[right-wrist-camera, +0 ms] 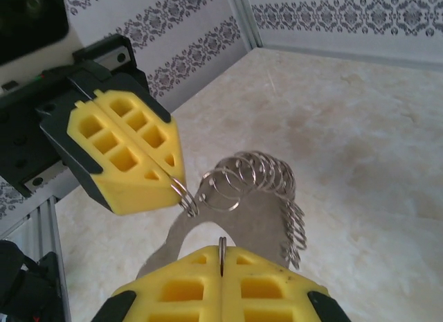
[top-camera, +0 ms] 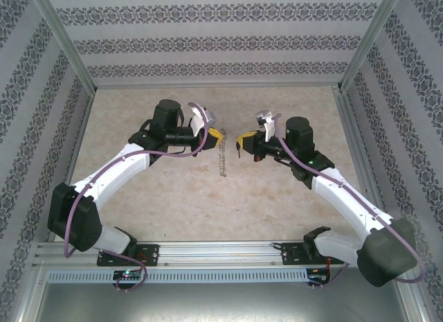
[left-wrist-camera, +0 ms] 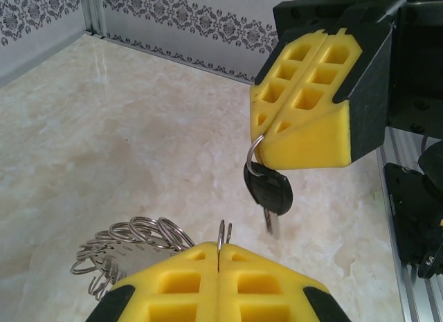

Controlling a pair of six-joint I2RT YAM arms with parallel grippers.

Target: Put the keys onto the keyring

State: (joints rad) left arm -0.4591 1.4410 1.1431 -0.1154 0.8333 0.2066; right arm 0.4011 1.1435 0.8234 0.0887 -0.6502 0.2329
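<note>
The left gripper [left-wrist-camera: 219, 256] and the right gripper [left-wrist-camera: 268, 128] are both showing yellow with a square-grid recess pattern, backed in black. Below the right gripper, the key [left-wrist-camera: 268, 189] is showing a black head and a silver blade. Beside the left gripper, the keyring [left-wrist-camera: 131, 242] is gleaming silver. Beneath both grippers, the table [left-wrist-camera: 104, 128] is showing beige marbling. Beyond them, the walls [left-wrist-camera: 208, 21] are carrying dark damask bands on pale grey.

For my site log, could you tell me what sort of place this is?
Probably a lab robot test cell: a marble-look tabletop boxed in by patterned wall panels on aluminium frame posts, with a mounting rail.
</note>
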